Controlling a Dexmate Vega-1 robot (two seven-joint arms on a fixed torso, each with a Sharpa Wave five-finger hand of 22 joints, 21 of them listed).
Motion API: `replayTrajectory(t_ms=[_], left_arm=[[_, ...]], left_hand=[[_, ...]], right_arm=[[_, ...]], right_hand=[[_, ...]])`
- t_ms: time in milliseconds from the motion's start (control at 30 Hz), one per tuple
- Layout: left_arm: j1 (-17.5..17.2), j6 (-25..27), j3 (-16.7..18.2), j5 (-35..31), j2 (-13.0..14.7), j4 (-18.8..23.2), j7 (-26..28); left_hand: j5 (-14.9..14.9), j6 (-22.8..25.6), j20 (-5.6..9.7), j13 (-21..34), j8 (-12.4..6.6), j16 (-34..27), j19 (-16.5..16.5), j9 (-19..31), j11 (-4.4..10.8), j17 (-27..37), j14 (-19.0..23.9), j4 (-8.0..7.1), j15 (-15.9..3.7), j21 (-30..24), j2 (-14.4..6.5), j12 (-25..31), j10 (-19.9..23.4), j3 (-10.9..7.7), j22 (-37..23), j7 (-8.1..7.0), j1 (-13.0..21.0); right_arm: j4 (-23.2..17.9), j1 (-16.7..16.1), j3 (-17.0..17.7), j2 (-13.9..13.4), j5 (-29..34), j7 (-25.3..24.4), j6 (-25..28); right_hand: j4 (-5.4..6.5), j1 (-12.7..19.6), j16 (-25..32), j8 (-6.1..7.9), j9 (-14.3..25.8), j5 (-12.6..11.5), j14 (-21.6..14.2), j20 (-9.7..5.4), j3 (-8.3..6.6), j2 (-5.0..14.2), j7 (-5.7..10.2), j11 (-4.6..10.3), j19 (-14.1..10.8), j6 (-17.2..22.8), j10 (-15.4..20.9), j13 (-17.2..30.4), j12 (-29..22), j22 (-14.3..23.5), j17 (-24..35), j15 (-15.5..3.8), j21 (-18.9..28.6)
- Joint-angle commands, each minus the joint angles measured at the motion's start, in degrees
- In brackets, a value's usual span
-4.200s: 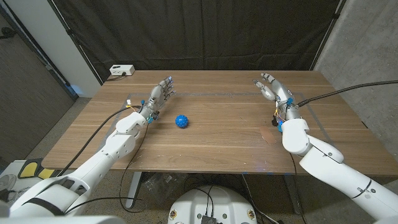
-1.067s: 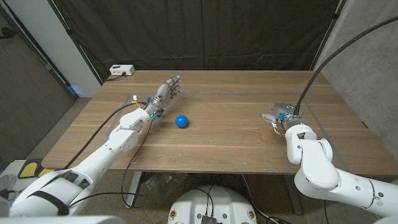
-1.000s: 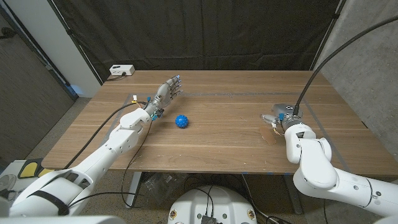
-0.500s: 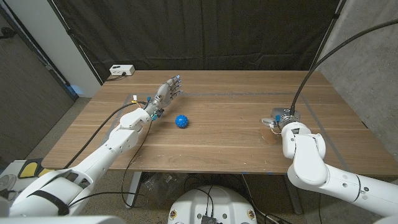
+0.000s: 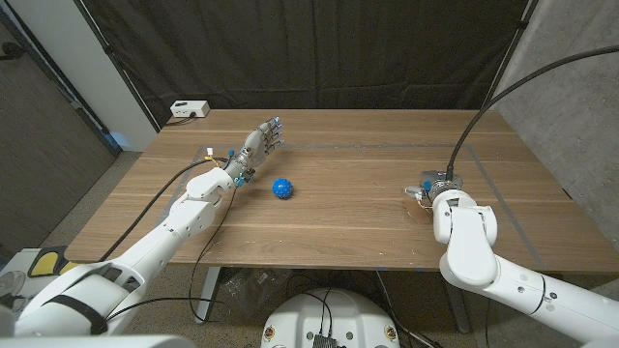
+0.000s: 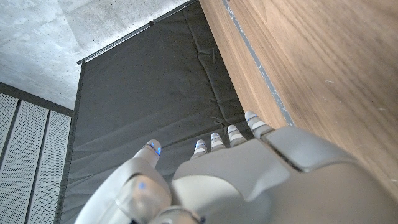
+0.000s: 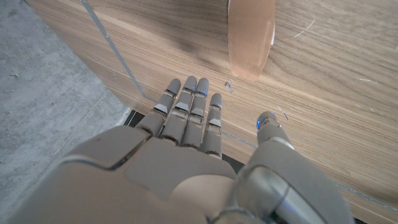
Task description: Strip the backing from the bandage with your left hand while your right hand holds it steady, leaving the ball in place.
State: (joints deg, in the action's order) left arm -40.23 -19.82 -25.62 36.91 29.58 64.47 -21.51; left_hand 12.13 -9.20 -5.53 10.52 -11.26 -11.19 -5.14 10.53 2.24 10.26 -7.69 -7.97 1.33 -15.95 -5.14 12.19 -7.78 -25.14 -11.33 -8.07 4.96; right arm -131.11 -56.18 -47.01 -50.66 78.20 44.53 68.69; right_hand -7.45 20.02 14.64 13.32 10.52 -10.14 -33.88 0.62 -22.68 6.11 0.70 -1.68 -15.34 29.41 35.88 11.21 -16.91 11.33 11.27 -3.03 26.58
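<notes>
A tan bandage [image 7: 250, 34] lies flat on the wooden table [image 5: 348, 217], just beyond the fingertips of my right hand [image 7: 186, 143]. That hand hovers over the wood with its fingers straight and close together, holding nothing and not touching the strip. In the head view my right hand [image 5: 430, 186] is low over the table's right side, mostly hidden by its own forearm. A small blue ball [image 5: 281, 188] sits left of the table's middle. My left hand [image 5: 259, 140] is raised behind and left of the ball, fingers spread, empty; its back [image 6: 236, 174] shows beside the table edge.
A white box [image 5: 189, 109] sits at the table's far left corner. A black curtain [image 5: 319, 48] hangs behind the table. A thick black cable [image 5: 493, 92] arcs up from my right wrist. Grey tape lines [image 7: 115, 53] run near the table's right edge.
My right hand has dropped from a raised pose to low over the table's right side and turned inward. My left hand shifted slightly to the right early on. The ball stayed put.
</notes>
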Motion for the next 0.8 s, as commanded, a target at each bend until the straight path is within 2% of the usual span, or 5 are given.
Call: replayTrajectory(t_ms=[33,233,467,633,800], left_arm=[[0.4,0.3,-0.2,0.0,-0.2,-0.6,-0.3],[0.5,0.3,-0.2,0.1,-0.3,-0.9,-0.4],[0.8,0.1,-0.1,0.1,-0.5,-1.6,-0.7],[1.1,0.0,-0.2,0.2,-0.7,-2.4,-1.1],[1.7,-0.5,-0.2,0.2,-1.1,-3.4,-1.6]], left_hand=[[0.1,0.1,-0.33,0.2,0.09,0.4,0.1,0.2,0.17,0.3,-0.1,0.03,-0.03,0.2,-0.1,-0.2,0.2,0.08,-0.1,0.06,0.0],[0.1,0.0,-0.35,0.3,0.12,0.4,0.0,0.2,0.16,0.3,-0.1,0.02,-0.03,0.2,-0.2,-0.3,0.0,0.09,-0.1,0.01,0.0],[0.1,0.0,-0.39,0.3,0.13,0.4,0.0,0.2,0.02,0.3,-0.2,-0.01,-0.01,0.2,-0.2,-0.3,0.0,0.1,-0.1,0.09,0.0],[0.1,0.0,-0.36,0.3,0.14,0.5,0.0,0.2,0.02,0.3,-0.3,-0.02,-0.06,0.3,-0.2,-0.4,-0.1,0.11,-0.1,0.03,0.0],[0.1,0.0,-0.36,0.3,0.15,0.4,-0.1,0.2,0.02,0.3,-0.3,-0.03,-0.05,0.3,-0.2,-0.4,0.0,0.12,-0.1,0.06,0.0]], right_arm=[[4.2,-6.2,6.0,9.2,8.5,-1.5,-6.1],[5.8,-8.5,8.8,13.4,11.0,-1.8,-9.6],[8.5,-10.4,11.0,18.6,18.7,0.2,-13.4],[10.2,-11.8,12.7,22.1,24.0,1.4,-16.5],[11.5,-12.9,14.8,25.5,28.1,2.7,-19.3]], right_hand=[[-0.75,1.2,1.0,0.6,0.3,-0.3,-2.1,-0.22,0.02,-0.02,0.16,0.4,-0.5,1.6,2.0,0.4,-0.7,0.2,0.7,-3.15,0.3],[-0.81,1.2,1.3,0.65,0.3,-0.3,-2.3,-0.16,0.43,-0.52,0.26,0.64,-0.6,2.0,2.5,0.5,-0.8,0.2,1.0,-3.16,0.4],[-1.48,1.4,1.7,0.68,0.4,-0.4,-3.0,0.34,1.63,-2.92,0.75,1.14,-0.8,2.5,3.1,0.9,-1.0,0.3,1.4,-3.51,0.5],[-1.91,2.2,2.3,0.74,0.4,-0.6,-3.7,0.62,2.09,-3.92,0.94,1.67,-1.5,3.0,3.6,1.1,-1.1,0.3,1.7,-4.09,0.8],[-2.29,3.7,2.9,0.8,0.4,-0.9,-4.6,0.48,2.01,-4.03,1.4,2.24,-2.6,3.5,4.0,1.3,-1.2,0.3,2.1,-4.83,1.2]])
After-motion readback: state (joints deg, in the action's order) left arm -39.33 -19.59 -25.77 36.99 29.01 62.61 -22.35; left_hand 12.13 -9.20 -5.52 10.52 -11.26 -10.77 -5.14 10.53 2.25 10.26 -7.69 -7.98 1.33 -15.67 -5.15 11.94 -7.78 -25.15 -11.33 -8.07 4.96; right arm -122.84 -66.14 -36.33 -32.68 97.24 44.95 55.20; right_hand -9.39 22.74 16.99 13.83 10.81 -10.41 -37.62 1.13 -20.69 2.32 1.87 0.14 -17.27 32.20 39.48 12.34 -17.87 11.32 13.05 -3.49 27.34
